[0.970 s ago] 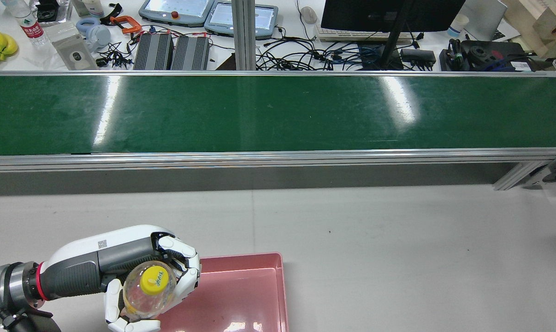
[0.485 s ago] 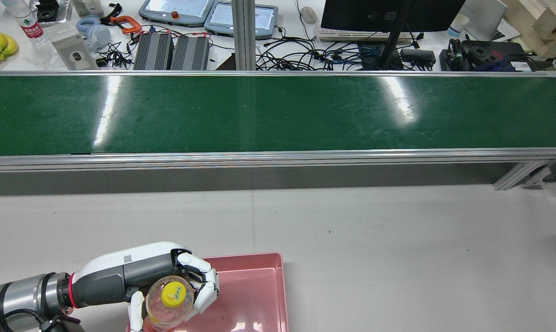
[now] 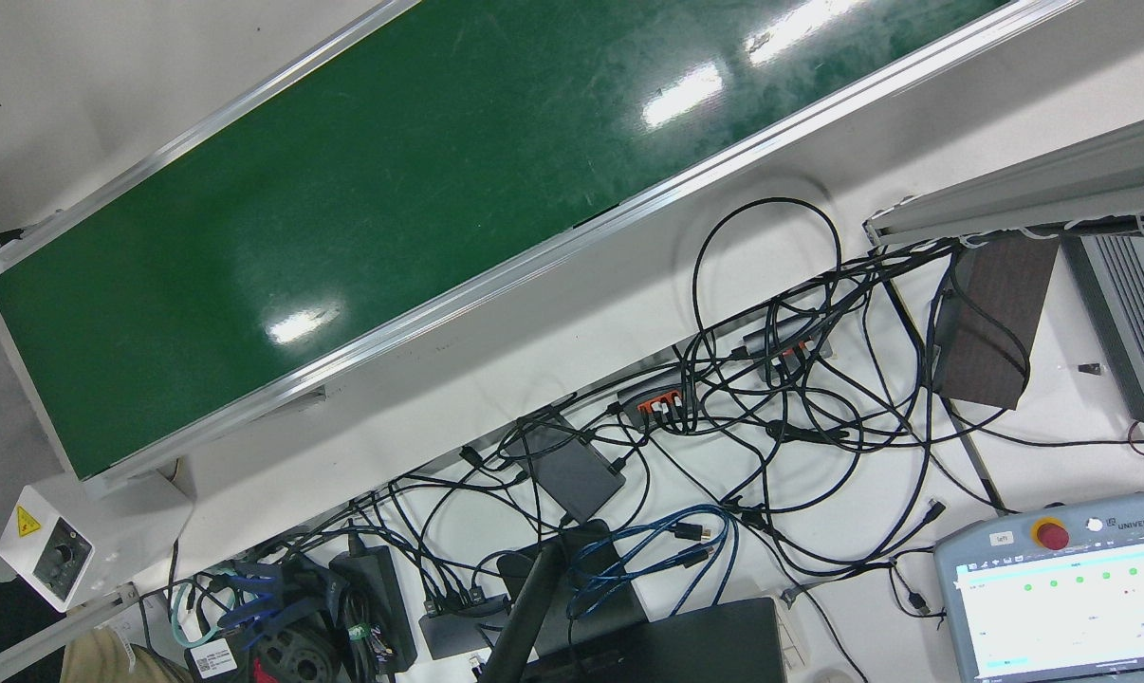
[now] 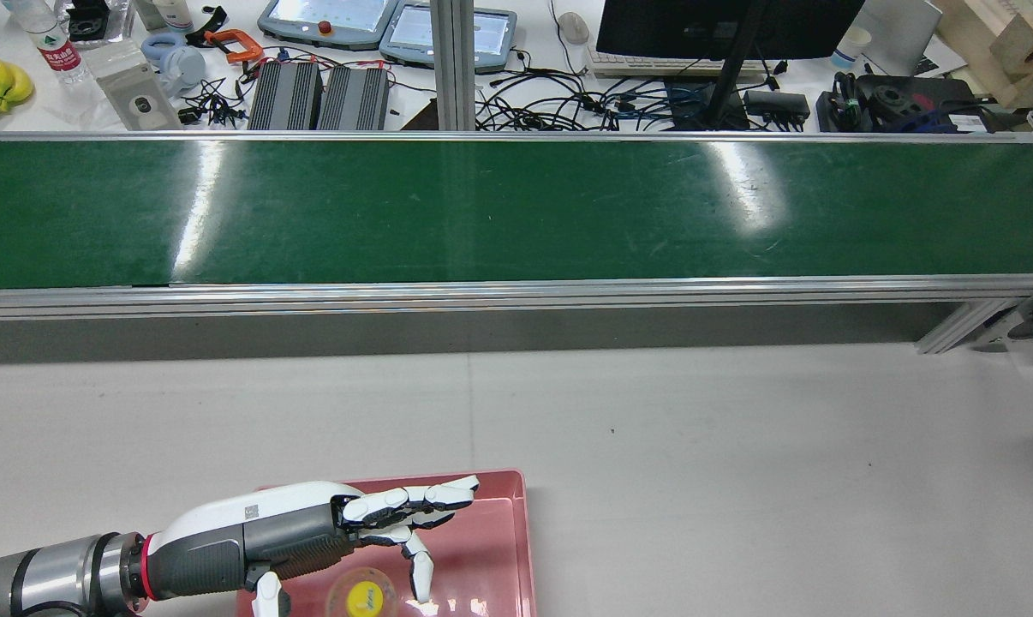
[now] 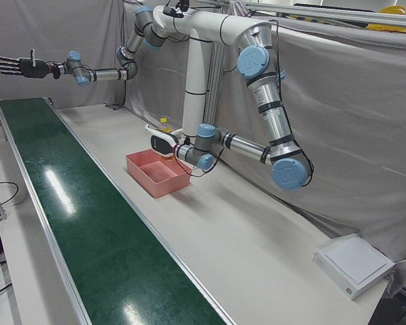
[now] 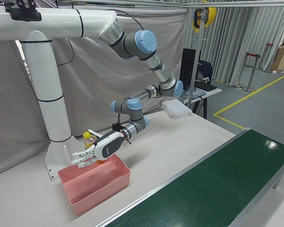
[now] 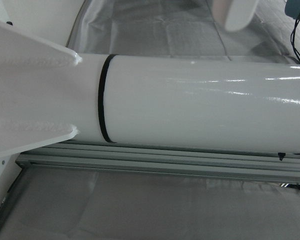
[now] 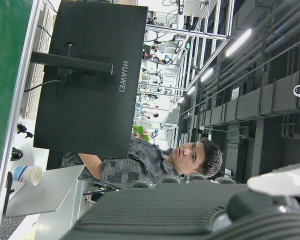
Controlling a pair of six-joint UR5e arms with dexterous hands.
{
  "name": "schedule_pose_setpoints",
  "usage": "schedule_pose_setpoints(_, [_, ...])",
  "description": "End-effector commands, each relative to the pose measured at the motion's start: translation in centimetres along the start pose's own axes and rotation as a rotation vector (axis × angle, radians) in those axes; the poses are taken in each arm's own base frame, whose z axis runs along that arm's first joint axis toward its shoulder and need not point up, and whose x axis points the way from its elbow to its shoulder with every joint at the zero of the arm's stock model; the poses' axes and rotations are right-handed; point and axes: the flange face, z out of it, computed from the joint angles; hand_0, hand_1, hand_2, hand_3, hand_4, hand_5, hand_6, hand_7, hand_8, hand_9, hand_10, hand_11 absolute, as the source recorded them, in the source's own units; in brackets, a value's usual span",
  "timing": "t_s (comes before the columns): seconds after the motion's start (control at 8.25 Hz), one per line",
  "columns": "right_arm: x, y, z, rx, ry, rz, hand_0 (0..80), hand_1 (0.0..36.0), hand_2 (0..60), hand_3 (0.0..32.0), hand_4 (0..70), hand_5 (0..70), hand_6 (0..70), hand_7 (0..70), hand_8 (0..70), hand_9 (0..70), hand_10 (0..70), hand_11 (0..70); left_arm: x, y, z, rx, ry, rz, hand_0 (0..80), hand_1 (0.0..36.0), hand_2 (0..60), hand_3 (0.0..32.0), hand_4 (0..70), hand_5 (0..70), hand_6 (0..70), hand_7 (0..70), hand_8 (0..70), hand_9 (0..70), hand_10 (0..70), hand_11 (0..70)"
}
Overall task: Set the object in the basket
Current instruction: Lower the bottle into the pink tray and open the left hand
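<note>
A clear bottle with a yellow cap (image 4: 364,597) stands upright inside the pink basket (image 4: 522,531), at the basket's side nearest the robot. It also shows in the right-front view (image 6: 88,138) and the left-front view (image 5: 164,123). My left hand (image 4: 298,531) hovers over the basket with its fingers spread, open and empty, just above and beside the bottle; it also shows in the right-front view (image 6: 98,148). My right hand (image 5: 13,66) is raised high in the air, far from the basket, open and empty.
The long green conveyor belt (image 4: 516,210) runs across the table beyond the basket, with an aluminium rail along it. The white pedestal (image 6: 49,109) stands just behind the basket. A white flat box (image 5: 355,261) lies at the table's far end. Cables and pendants (image 3: 1065,598) lie past the belt.
My left hand moved to the right and down over the basket with the bottle, then opened. The bottle has left the hand and now stands in the basket.
</note>
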Motion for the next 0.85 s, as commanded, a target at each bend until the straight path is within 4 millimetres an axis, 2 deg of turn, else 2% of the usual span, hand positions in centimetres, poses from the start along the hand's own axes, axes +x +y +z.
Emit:
schedule_pose_setpoints(0.0, [0.0,0.0,0.0,0.000,0.000,0.000,0.0,0.0,0.0,0.0,0.0,0.0,0.0,0.0,0.0,0.0,0.0,0.0,-0.1,0.3,0.1,-0.006,0.000,-0.001,74.7,13.3,0.0,0.0,0.0,0.0,0.0,2.0,0.0,0.0,0.0,0.0])
schedule_pose_setpoints(0.12, [0.0,0.0,0.0,0.000,0.000,0.000,0.0,0.0,0.0,0.0,0.0,0.0,0.0,0.0,0.0,0.0,0.0,0.0,0.1,0.5,0.1,-0.010,0.004,-0.012,75.1,13.4,0.0,0.0,0.0,0.0,0.0,1.8,0.0,0.0,0.0,0.0])
schedule_pose_setpoints(0.36, [0.0,0.0,0.0,0.000,0.000,-0.001,0.0,0.0,0.0,0.0,0.0,0.0,0.0,0.0,0.0,0.0,0.0,0.0,3.1,3.8,-0.1,-0.027,0.029,-0.053,76.2,13.9,0.0,0.0,0.0,0.0,0.0,1.9,0.0,0.0,0.0,0.0])
schedule_pose_setpoints(0.48, [0.0,0.0,0.0,0.000,0.000,0.000,0.0,0.0,0.0,0.0,0.0,0.0,0.0,0.0,0.0,0.0,0.0,0.0,6.4,4.2,-1.2,-0.004,0.068,-0.053,77.7,13.9,0.0,0.0,0.0,0.0,0.0,2.6,0.0,0.0,0.0,0.0])
schedule_pose_setpoints(0.73, [0.0,0.0,0.0,0.000,0.000,0.000,0.0,0.0,0.0,0.0,0.0,0.0,0.0,0.0,0.0,0.0,0.0,0.0,11.3,2.9,-3.1,0.038,0.145,-0.081,80.0,14.6,0.0,0.0,0.0,0.0,0.0,2.3,0.0,0.0,0.0,0.0])
